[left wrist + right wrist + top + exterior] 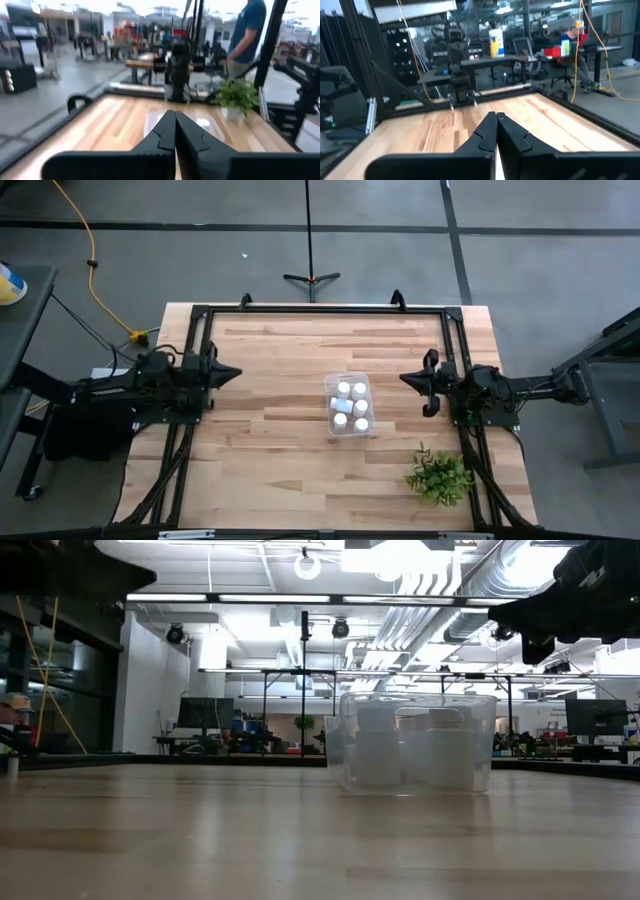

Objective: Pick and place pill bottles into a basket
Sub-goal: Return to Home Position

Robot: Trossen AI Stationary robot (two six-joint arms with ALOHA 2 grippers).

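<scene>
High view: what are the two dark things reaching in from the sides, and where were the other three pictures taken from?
They are two robot arms, seen from above. Each ends in a two-finger pincer: the left pincer, slightly open, and the right pincer, shut, hold nothing and hang on either side of the clear bin. The white pill bottles are inside that bin on the table; a green plant sits near the right arm. The low view looks level across the tabletop at the bin. The last two come from cameras on each arm's wrist, looking forward past its pincer.
</scene>
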